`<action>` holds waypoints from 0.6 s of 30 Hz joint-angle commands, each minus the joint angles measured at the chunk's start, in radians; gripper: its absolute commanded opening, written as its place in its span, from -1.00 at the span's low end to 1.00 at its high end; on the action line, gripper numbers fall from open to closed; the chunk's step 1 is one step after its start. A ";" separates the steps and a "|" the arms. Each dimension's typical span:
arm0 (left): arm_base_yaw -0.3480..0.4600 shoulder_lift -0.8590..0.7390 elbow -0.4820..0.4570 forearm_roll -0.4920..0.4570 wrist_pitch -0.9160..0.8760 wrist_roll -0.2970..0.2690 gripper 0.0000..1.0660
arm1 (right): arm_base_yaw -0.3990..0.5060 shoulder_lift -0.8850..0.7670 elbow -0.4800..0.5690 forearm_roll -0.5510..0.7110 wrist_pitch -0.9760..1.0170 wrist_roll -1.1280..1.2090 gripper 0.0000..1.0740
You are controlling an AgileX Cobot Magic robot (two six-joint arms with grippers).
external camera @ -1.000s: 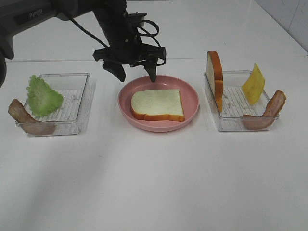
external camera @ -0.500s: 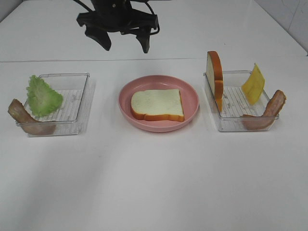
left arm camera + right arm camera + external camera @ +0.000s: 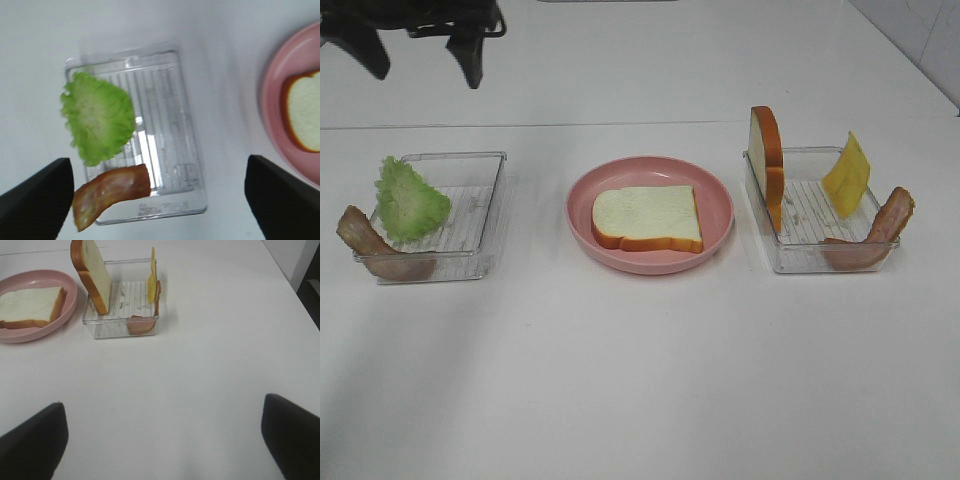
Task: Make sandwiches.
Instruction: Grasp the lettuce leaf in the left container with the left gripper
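No stacked sandwiches are in view; the parts lie apart. One white bread slice [image 3: 648,218] lies flat on the pink plate [image 3: 720,200]. The left tray [image 3: 485,195] holds a lettuce leaf [image 3: 410,198] and a bacon strip [image 3: 370,248]. In the right tray [image 3: 810,215] a second bread slice [image 3: 767,160] stands upright beside a cheese slice [image 3: 846,175] and bacon [image 3: 880,230]. My left gripper [image 3: 420,60] hangs open and empty high over the left tray [image 3: 170,125], lettuce [image 3: 97,117] below it. My right gripper [image 3: 162,440] is open and empty, well short of the right tray [image 3: 122,310].
The white table runs wide in front of the trays and the plate. The left arm crosses the top left corner of the exterior view. The table's right edge shows in the right wrist view.
My left gripper has risen from just above the plate and swung left and back to over the left tray, its jaws a little wider. The food has not moved.
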 commanded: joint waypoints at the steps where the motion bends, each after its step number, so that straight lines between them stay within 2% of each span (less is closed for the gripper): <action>1: 0.040 -0.010 0.034 -0.018 0.104 -0.005 0.65 | -0.005 -0.031 0.003 -0.006 -0.010 -0.004 0.83; 8: 0.168 0.016 0.051 -0.043 0.103 0.044 0.64 | -0.005 -0.031 0.003 -0.005 -0.010 -0.004 0.83; 11: 0.194 0.040 0.051 -0.064 0.103 0.059 0.64 | -0.005 -0.031 0.003 -0.005 -0.010 -0.004 0.83; 18: 0.211 0.109 0.049 -0.048 0.093 0.071 0.64 | -0.005 -0.031 0.003 -0.005 -0.010 -0.004 0.83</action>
